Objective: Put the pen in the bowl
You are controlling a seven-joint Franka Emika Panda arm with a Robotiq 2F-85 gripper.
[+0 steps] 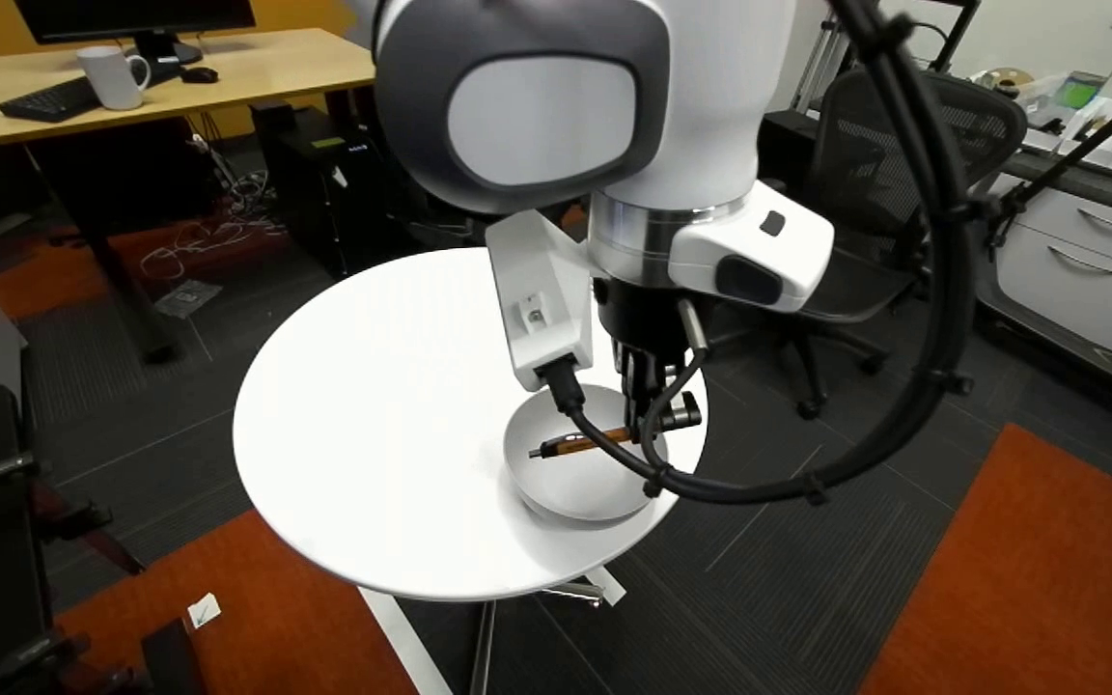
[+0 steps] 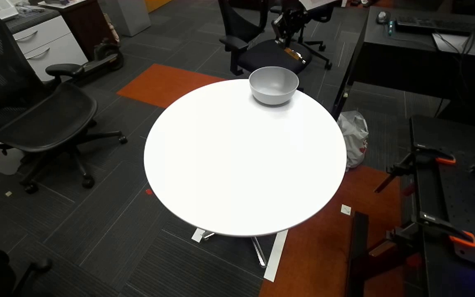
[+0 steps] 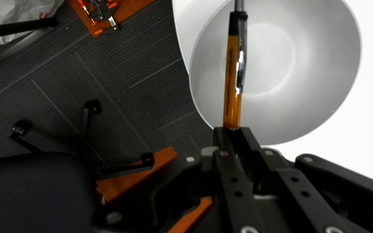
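The pen is a short stick with an orange barrel, dark ends and a silver clip. It shows in both exterior views (image 1: 575, 443) (image 2: 293, 54) and in the wrist view (image 3: 232, 81). My gripper (image 1: 641, 430) is shut on the pen's end; its black fingertips show in the wrist view (image 3: 233, 131) and in an exterior view (image 2: 282, 40). The pen is held about level, above the pale grey bowl and apart from it. The bowl (image 1: 575, 492) stands upright near the table's edge and looks empty inside; it also shows in an exterior view (image 2: 273, 93) and the wrist view (image 3: 280, 110).
The round white table (image 1: 373, 434) carries the bowl. A black cable loop (image 1: 759, 492) hangs from the arm near the gripper. Office chairs (image 1: 903, 193) (image 2: 48, 111), a wooden desk with a white mug (image 1: 114, 77), and a black bench with clamps (image 2: 460, 185) stand around.
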